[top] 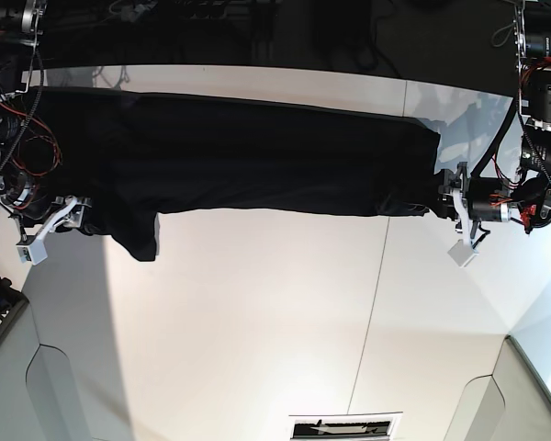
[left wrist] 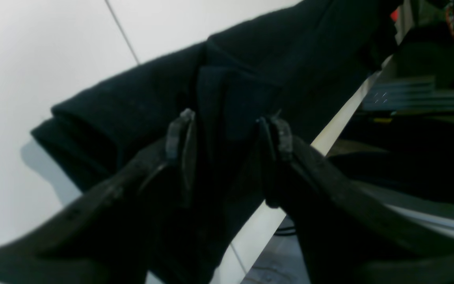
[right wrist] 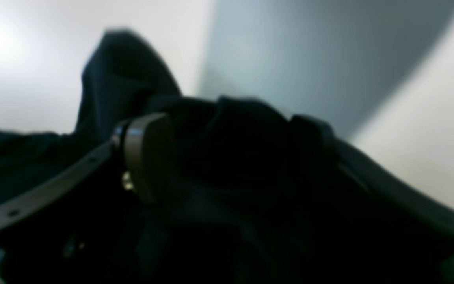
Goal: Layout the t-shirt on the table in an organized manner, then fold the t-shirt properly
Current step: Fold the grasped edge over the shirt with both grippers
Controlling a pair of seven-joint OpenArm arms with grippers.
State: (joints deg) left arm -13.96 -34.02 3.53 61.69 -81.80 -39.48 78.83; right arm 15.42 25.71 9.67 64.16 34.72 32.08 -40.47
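The t-shirt (top: 257, 156) shows plain black and is stretched into a long folded band along the far edge of the white table (top: 257, 312). My left gripper (top: 438, 197) is part open at its right end. In the left wrist view the gripper (left wrist: 229, 134) is part open around a bunched fold of the t-shirt (left wrist: 132, 106), beside the table (left wrist: 34, 59) edge. My right gripper (top: 87, 220) is open and closing at the left end. In the blurred right wrist view it (right wrist: 231, 146) is open over bunched t-shirt cloth (right wrist: 124, 71). No graphic shows.
A thin dark seam line (top: 376, 294) crosses the table. Dark equipment and cables (top: 9, 138) stand beyond the far edge and beside both arms. Grey panels (top: 55, 395) sit at the near corners, and a small vent plate (top: 346, 427) at the near edge.
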